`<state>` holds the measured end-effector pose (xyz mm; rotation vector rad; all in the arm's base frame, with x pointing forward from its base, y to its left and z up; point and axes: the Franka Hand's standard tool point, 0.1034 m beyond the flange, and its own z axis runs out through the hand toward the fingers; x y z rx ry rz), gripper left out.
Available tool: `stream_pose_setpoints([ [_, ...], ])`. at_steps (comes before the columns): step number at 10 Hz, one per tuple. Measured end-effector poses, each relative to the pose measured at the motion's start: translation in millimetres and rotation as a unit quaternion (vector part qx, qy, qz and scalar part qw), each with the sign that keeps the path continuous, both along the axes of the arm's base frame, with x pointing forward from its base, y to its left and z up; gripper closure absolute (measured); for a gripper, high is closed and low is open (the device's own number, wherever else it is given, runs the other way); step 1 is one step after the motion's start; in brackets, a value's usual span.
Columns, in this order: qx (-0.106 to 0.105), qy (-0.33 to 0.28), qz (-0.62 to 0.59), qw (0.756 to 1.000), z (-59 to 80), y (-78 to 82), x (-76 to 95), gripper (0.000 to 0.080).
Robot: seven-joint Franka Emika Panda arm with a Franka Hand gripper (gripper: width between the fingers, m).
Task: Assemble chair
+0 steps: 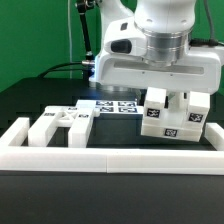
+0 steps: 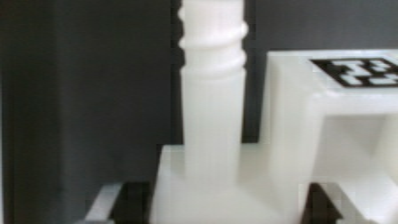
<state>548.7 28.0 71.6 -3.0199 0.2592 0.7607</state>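
My gripper is shut on a white chair part that bears several small black-and-white tags, at the exterior view's right, just behind the border rail. I cannot tell whether the part touches the table. In the wrist view the gripper clamps a white block between its two dark fingers. A slim turned white post runs on from the block. A white panel with a tag sits beside it. More loose white chair parts lie at the exterior view's left.
The long low white border rail runs along the front, with ends that run back along the table at both sides. The marker board lies flat behind the loose parts, at the arm's base. The table is black, with a green backdrop behind.
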Motion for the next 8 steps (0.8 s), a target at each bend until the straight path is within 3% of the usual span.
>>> stream_pose_setpoints([
  [4, 0.008, 0.139, -0.003, 0.990, -6.2, -8.0, -11.6, 0.0466],
  [6, 0.010, 0.187, -0.004, 0.982, -4.6, -10.0, -18.1, 0.0466],
  [8, 0.018, 0.273, -0.007, 0.962, 2.8, -14.5, -33.0, 0.0466],
])
